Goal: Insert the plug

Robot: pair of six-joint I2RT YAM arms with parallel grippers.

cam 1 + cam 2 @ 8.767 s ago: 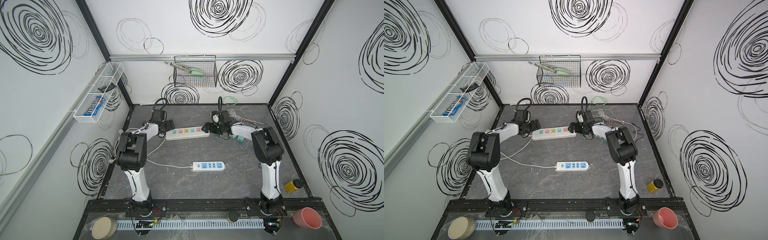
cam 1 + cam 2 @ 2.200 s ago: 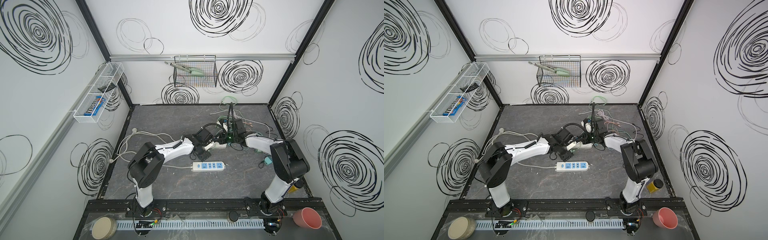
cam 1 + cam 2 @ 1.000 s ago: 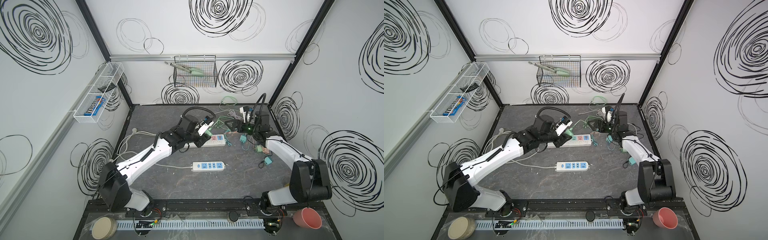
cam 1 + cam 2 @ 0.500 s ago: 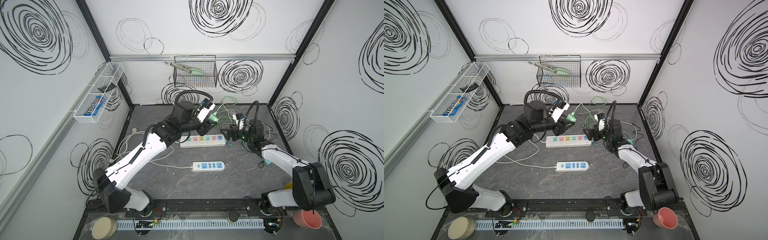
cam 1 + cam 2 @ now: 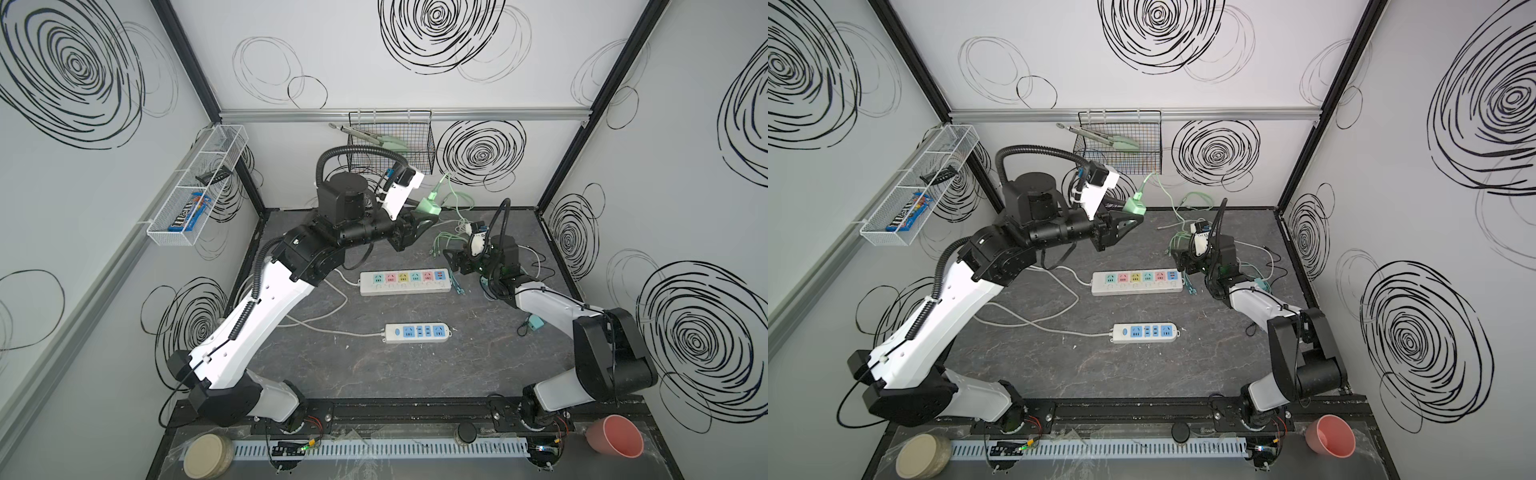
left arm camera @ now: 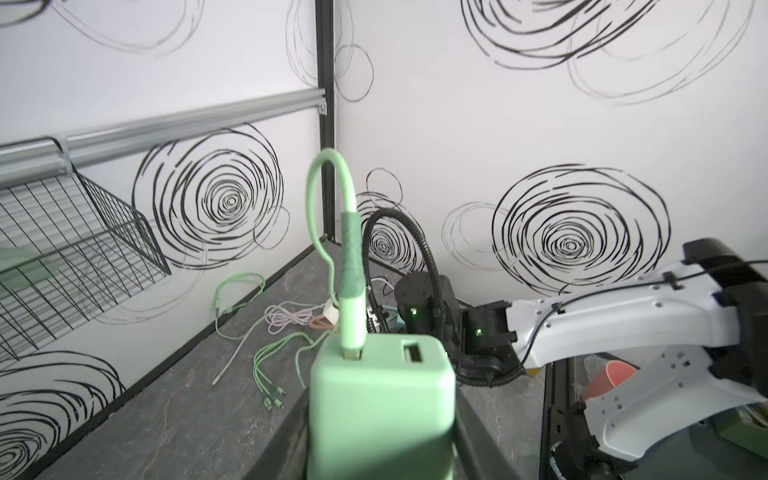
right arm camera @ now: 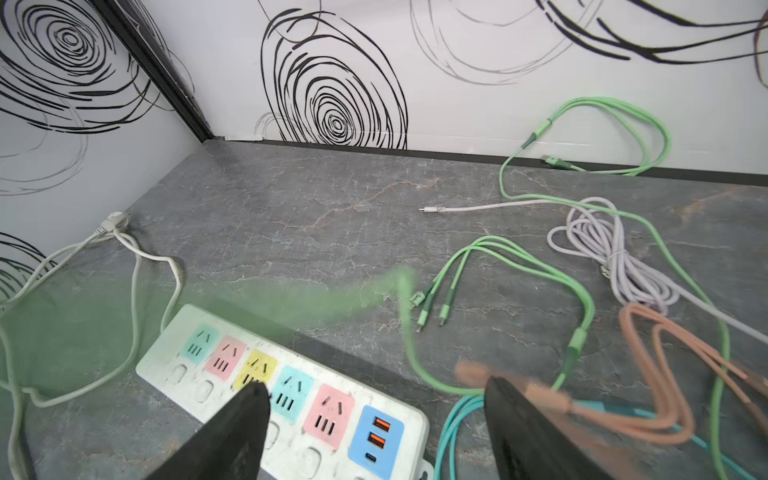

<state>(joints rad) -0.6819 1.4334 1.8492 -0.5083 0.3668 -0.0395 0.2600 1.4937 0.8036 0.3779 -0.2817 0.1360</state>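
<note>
**Colours/patterns, quick rundown**

- Plug (image 6: 380,411): mint green all over.
- Mint cable (image 6: 351,257): same shade as the plug, with a darker green sleeve at the connector.
- Long power strip (image 7: 291,399), mid-counter: white body. Socket faces run teal, pink, yellow, light blue, pink, then a blue USB panel with orange ports.
- Short power strip (image 5: 417,332), nearer the front edge: white, blue faces.
- Counter (image 5: 415,374): dark grey marble, pale veins.
- Walls (image 5: 353,62): white, with black scribbled concentric swirls.
- Toward the back right corner: lilac cable (image 7: 615,266), salmon cable (image 7: 631,332), teal cable (image 7: 446,428), white cable (image 7: 478,207).
- Cup (image 5: 613,434): salmon pink.
- Basket (image 5: 390,153): black wire.
- Side rack (image 5: 195,187): white wire.
</note>
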